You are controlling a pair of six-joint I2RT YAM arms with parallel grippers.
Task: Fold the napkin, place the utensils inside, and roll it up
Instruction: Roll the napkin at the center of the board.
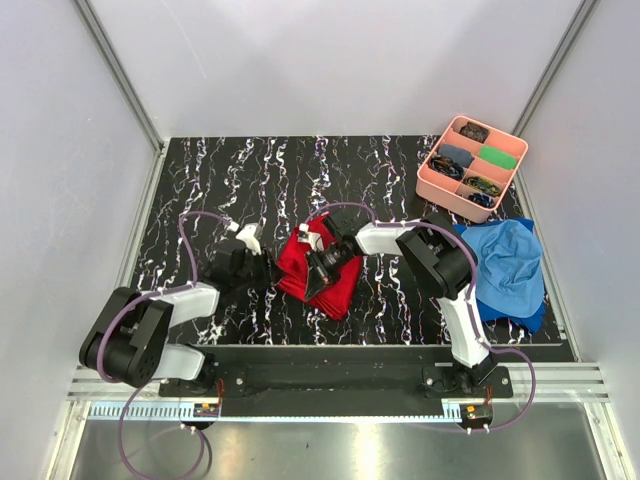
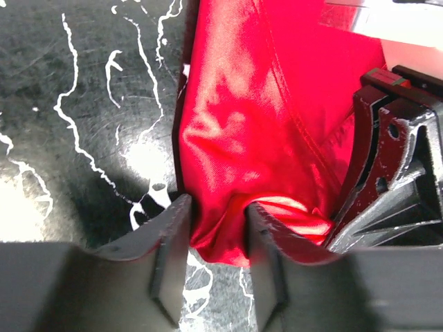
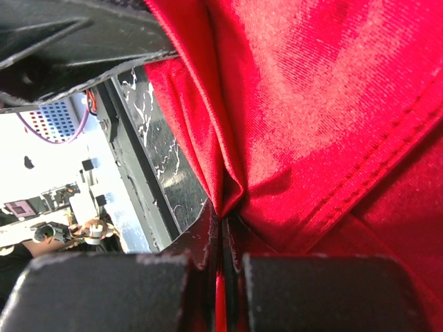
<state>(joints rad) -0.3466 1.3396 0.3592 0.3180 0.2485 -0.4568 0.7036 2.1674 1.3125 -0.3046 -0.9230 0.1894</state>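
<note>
The red napkin [image 1: 340, 292] lies bunched in the middle of the black marbled table [image 1: 220, 180]. My left gripper [image 1: 262, 268] is at the napkin's left edge. In the left wrist view its jaws [image 2: 218, 207] stand partly closed around a bulge of the napkin [image 2: 235, 138], and both fingers touch the cloth. My right gripper [image 1: 318, 262] sits on top of the napkin. In the right wrist view the gripper [image 3: 223, 221] is shut on a thin fold of the napkin [image 3: 325, 104]. The right gripper [image 2: 394, 173] also shows at the right of the left wrist view. The utensils are out of view.
A pink tray [image 1: 437, 186] with small dark and green items stands at the back right. A blue cloth [image 1: 505, 265] lies crumpled at the right, beside the right arm. The table's front rail runs close in front of the napkin's near edge.
</note>
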